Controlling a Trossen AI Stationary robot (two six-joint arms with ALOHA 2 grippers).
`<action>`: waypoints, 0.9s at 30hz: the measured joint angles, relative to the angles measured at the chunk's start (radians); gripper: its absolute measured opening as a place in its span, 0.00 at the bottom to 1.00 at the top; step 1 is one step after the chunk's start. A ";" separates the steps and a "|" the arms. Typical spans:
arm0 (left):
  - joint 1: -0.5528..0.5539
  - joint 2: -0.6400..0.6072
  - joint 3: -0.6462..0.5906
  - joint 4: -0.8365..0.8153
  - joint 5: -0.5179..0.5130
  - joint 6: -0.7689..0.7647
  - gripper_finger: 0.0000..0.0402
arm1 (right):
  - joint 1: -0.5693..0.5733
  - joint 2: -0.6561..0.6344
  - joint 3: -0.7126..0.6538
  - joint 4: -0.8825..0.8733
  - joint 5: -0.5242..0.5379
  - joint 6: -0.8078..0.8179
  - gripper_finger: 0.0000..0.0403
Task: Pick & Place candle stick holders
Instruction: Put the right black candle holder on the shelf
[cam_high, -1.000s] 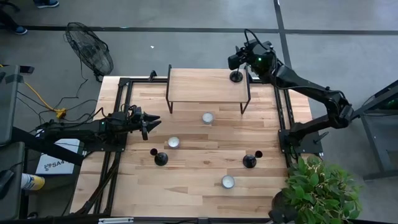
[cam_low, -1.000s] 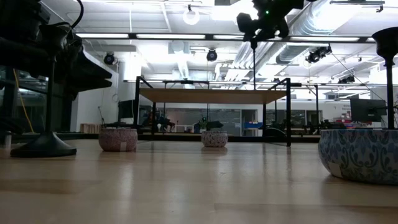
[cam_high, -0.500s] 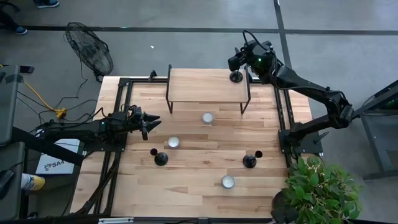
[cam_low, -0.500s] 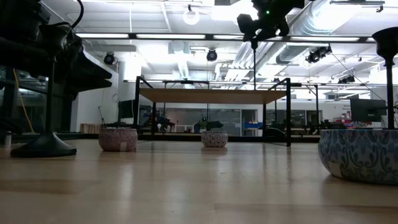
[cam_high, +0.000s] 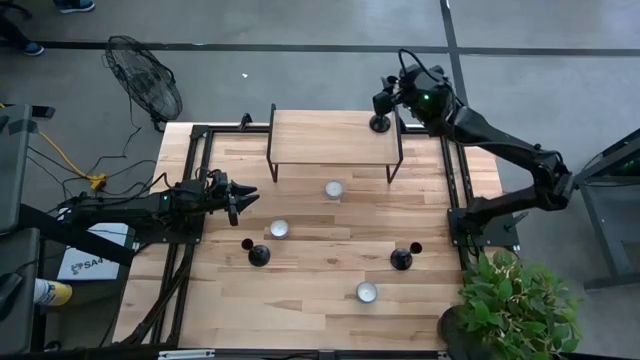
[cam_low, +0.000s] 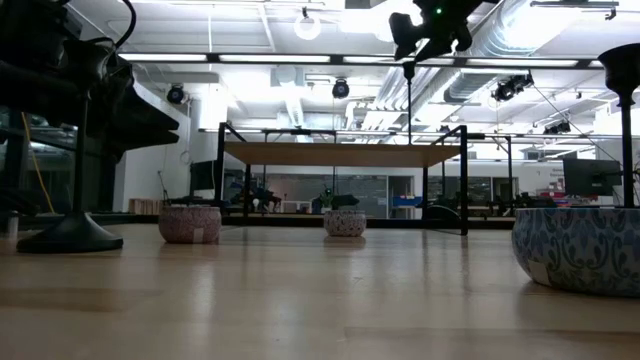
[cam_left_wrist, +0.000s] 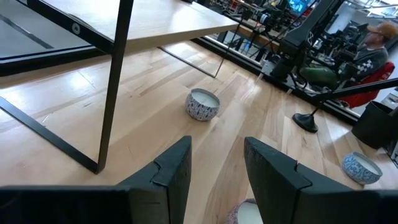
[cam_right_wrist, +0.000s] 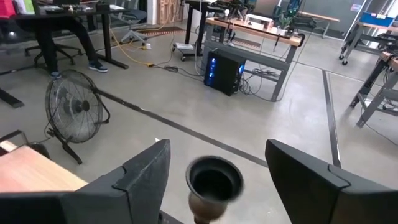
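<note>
One black candlestick (cam_high: 380, 123) stands upright on its round base at the right end of the raised wooden shelf (cam_high: 325, 137). Its stem shows in the low view (cam_low: 408, 100). My right gripper (cam_high: 388, 98) is open just above it, and its fingers stand apart on either side of the cup top (cam_right_wrist: 214, 179) without touching. Two more candlesticks stand on their bases on the table, one at the left (cam_high: 258, 254) and one at the right (cam_high: 401, 259). My left gripper (cam_high: 245, 197) hovers open and empty over the table's left part (cam_left_wrist: 217, 165).
Three small patterned bowls sit on the table, one by the shelf (cam_high: 333, 189), one in the middle (cam_high: 279, 228) and one near the front (cam_high: 367, 291). The shelf stands on thin black legs (cam_left_wrist: 112, 87). A plant (cam_high: 515, 305) is at the right front corner and a fan (cam_high: 145, 80) is on the floor.
My right gripper has gone up a little and slightly toward the table's right edge, above the cup of the candlestick. The candlestick stays upright on the shelf.
</note>
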 joint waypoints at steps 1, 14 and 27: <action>0.000 0.000 0.000 0.000 0.000 0.000 0.36 | 0.003 -0.010 0.000 -0.009 0.000 0.009 0.64; 0.000 0.000 0.000 0.000 0.000 0.000 0.36 | 0.088 -0.138 0.000 -0.148 0.000 0.017 0.64; 0.000 0.000 0.000 0.001 0.000 0.000 0.36 | 0.202 -0.229 0.000 -0.310 0.003 0.069 0.64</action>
